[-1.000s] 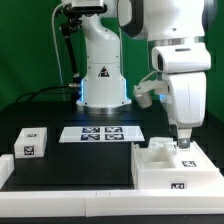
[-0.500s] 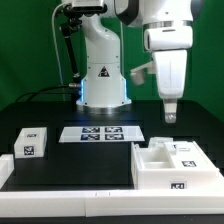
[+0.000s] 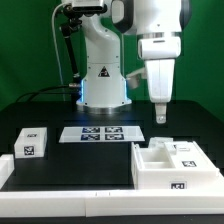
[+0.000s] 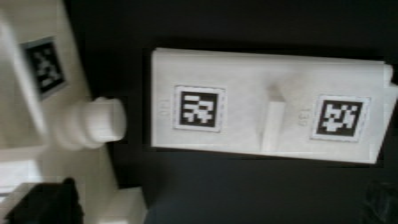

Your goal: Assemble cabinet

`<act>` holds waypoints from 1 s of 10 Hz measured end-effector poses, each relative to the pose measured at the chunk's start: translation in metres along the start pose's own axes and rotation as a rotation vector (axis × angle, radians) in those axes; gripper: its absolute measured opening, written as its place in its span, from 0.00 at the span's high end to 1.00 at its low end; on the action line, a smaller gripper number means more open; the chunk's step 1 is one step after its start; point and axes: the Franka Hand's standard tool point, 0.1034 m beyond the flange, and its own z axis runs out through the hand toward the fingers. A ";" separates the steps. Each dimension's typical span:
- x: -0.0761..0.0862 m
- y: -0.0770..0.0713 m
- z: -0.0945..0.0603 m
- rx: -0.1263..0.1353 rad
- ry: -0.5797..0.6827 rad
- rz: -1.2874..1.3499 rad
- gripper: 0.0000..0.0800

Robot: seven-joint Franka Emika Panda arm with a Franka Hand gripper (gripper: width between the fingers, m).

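The cabinet body (image 3: 168, 166), a large white box with an open top, lies at the front on the exterior view's right. A white panel with a tag (image 3: 186, 149) rests in it. My gripper (image 3: 160, 116) hangs in the air above and behind the body, open and empty, touching nothing. A small white block with a tag (image 3: 32, 142) sits at the exterior view's left. The wrist view looks down on a white cabinet piece with two tags (image 4: 267, 105) and a round white knob (image 4: 100, 121). My fingers barely show there.
The marker board (image 3: 100, 133) lies flat in the middle of the black table. The robot's white base (image 3: 101, 70) stands behind it. A white rim (image 3: 60, 205) runs along the table's front edge.
My gripper has left the cabinet body's right side and moved toward the exterior view's left. The tagged panel has stayed in the body.
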 end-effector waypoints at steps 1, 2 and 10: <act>0.001 -0.006 0.006 0.005 0.008 0.005 0.00; 0.002 -0.011 0.013 0.014 0.014 0.008 0.00; 0.001 -0.030 0.049 0.096 0.018 0.024 0.00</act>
